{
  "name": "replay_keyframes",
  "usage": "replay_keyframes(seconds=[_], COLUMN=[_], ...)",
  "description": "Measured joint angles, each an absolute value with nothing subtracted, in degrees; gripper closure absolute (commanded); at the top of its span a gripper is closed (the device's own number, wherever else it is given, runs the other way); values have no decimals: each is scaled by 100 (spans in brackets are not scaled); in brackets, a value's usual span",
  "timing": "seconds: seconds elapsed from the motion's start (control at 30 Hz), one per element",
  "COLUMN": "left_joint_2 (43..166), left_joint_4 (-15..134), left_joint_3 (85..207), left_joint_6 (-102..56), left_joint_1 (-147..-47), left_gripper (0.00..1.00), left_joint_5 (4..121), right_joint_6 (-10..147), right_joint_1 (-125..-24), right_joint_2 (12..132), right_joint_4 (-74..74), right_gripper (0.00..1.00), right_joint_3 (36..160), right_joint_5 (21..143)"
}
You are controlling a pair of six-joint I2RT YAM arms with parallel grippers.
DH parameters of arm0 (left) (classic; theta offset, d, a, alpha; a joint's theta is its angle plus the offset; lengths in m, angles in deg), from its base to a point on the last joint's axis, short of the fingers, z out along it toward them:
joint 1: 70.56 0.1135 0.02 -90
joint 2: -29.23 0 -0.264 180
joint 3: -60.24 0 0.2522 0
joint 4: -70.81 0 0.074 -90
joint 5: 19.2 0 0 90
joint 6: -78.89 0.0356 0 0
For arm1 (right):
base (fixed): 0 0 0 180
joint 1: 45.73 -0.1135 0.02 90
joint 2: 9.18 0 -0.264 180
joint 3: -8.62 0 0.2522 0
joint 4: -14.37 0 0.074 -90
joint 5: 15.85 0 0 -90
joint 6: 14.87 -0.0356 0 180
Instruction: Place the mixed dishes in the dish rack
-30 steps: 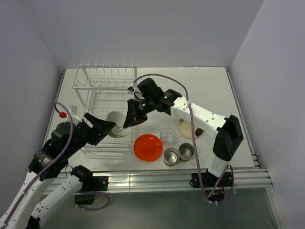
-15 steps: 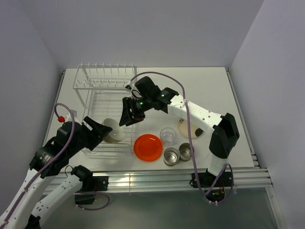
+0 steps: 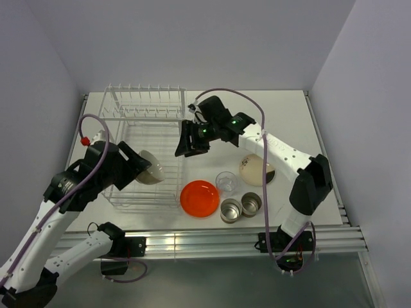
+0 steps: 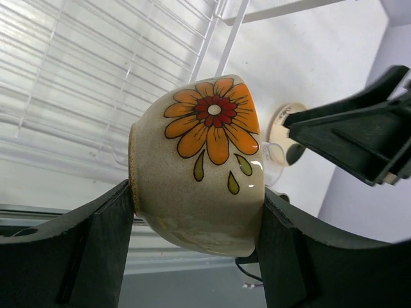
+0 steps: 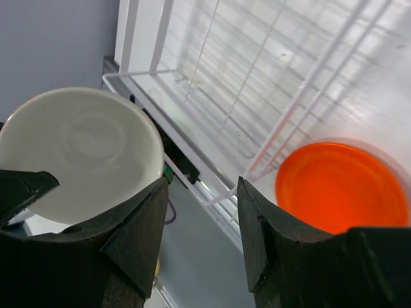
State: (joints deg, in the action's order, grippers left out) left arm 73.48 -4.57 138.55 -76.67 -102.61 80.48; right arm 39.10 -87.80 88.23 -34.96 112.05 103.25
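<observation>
My left gripper (image 3: 138, 168) (image 4: 196, 215) is shut on the white-beige bowl (image 3: 151, 172) (image 4: 205, 167), with one finger on each side of its flower-painted wall. It holds the bowl tipped on its side above the front part of the white wire dish rack (image 3: 142, 122) (image 4: 77, 77). My right gripper (image 3: 187, 145) (image 5: 200, 212) hangs open and empty just right of the bowl (image 5: 77, 151), over the rack's right edge. On the table lie the orange-red plate (image 3: 199, 197) (image 5: 343, 186), the clear glass (image 3: 225, 181), two steel cups (image 3: 230, 210) (image 3: 251, 203) and the cream plate (image 3: 257, 169).
The rack's upright prongs (image 3: 146, 96) stand at its far end. Grey walls close in the table on the left, back and right. A metal rail (image 3: 244, 234) runs along the near edge by the arm bases.
My right gripper opened, let go of the bowl's rim and drew back to the right. The left arm now holds the bowl alone and has moved it only a little over the rack.
</observation>
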Motion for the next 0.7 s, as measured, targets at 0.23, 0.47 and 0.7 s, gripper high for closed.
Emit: replay_keyframes(seconds=[0.23, 0.47, 0.7], left_joint_2=[8421, 9322, 10030], left_joint_4=[-803, -1078, -1404], left_joint_3=[14813, 15315, 15532], left_joint_6=[-7081, -6512, -6115], left_joint_1=[-10261, -10261, -10261], left_gripper=[100, 100, 100], left_joint_5=[8303, 8507, 8747], right_joint_6=[4011, 4098, 4199], right_joint_1=[-8163, -7641, -7344], right_joint_2=[7998, 7190, 6768], right_joint_4=[-3548, -3612, -3656], right_gripper=[45, 45, 46], right_joint_3=[10687, 10267, 9824], right_joint_5=[10056, 10008, 10039])
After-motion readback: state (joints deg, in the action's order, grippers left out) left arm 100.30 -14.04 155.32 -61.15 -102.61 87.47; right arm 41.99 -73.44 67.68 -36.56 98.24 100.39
